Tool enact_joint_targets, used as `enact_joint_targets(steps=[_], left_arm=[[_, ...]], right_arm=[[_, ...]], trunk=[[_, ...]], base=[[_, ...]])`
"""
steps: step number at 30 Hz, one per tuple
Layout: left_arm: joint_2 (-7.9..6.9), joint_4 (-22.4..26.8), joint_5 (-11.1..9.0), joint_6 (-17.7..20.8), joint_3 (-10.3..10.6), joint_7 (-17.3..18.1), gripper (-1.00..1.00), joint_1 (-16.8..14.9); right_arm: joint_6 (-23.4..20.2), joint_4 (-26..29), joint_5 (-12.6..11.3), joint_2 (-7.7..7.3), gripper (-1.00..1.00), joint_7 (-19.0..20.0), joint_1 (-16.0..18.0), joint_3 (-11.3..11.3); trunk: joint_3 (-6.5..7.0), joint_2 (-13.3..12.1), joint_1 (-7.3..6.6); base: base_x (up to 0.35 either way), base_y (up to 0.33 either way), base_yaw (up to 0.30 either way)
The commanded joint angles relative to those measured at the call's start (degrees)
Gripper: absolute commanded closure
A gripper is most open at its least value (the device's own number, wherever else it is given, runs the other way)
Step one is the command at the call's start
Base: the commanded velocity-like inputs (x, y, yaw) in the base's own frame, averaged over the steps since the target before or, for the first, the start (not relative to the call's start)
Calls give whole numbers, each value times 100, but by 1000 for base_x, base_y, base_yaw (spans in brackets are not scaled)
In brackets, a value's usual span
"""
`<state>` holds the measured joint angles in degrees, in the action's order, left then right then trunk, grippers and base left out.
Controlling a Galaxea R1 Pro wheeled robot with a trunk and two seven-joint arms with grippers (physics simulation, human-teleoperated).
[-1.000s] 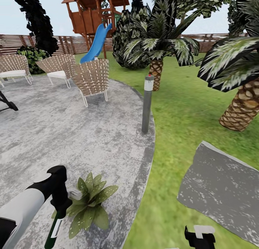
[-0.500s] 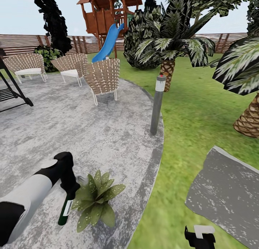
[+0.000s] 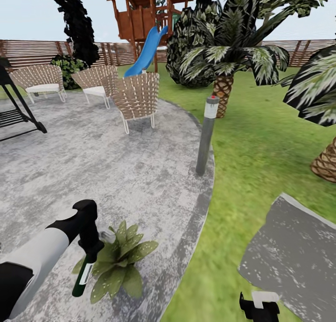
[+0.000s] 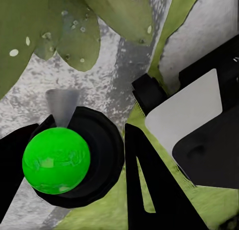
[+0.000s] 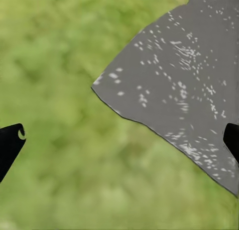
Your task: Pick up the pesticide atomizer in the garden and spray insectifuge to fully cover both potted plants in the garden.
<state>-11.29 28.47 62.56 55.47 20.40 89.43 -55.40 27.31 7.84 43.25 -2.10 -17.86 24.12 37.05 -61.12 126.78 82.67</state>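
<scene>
Grey paving (image 3: pixel 116 173) borders lawn (image 3: pixel 252 140). Left gripper (image 3: pixel 89 245), clamped on the atomizer (image 3: pixel 82 276), holds its nozzle just beside the potted plant (image 3: pixel 119 263), apparently so spray can reach the leaves. Right gripper (image 5: pixel 119 140), fingertips spread wide and empty, hangs idle over a stepping stone (image 3: pixel 294 256).

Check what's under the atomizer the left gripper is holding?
The atomizer hangs in the left gripper over the grey paved patch, beside the potted plant. The plant's leaves cover its pot, so the pot cannot be seen.
</scene>
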Motion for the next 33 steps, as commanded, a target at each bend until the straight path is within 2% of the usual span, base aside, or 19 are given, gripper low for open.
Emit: enact_joint_targets(steps=[1,3,6,12,21,25,33], left_arm=[[-13,-9,39,60,29,57,100,3],[-49,-37,37,60,33,57,100,17],[-76,-31,44,60,50,57,100,327],[-131,-74,44,52,46,57,100,564],[-136,-36,37,62,19,57,100,614],[-129,-9,37,64,-32,57,100,610],[-105,1,22,69,-48,-2,100,611]], right_arm=[[20,-11,61,-1,-100,-24,5,39],[20,-11,61,-1,-100,-24,5,39],[20,-11,54,-1,-100,-24,5,39],[20,-11,60,-43,-100,-24,5,39],[20,-11,61,-12,-100,-23,5,37],[20,-11,61,15,-100,-24,5,34],[20,-11,61,13,-100,-24,5,35]], trunk=[[-5,2,0],[-5,2,0],[-5,2,0],[-5,2,0],[-5,2,0],[-5,2,0],[-5,2,0]], base=[[113,-242,273],[92,-151,272],[17,-26,80],[2,-2,7],[0,0,27],[0,-28,248],[0,-244,275]])
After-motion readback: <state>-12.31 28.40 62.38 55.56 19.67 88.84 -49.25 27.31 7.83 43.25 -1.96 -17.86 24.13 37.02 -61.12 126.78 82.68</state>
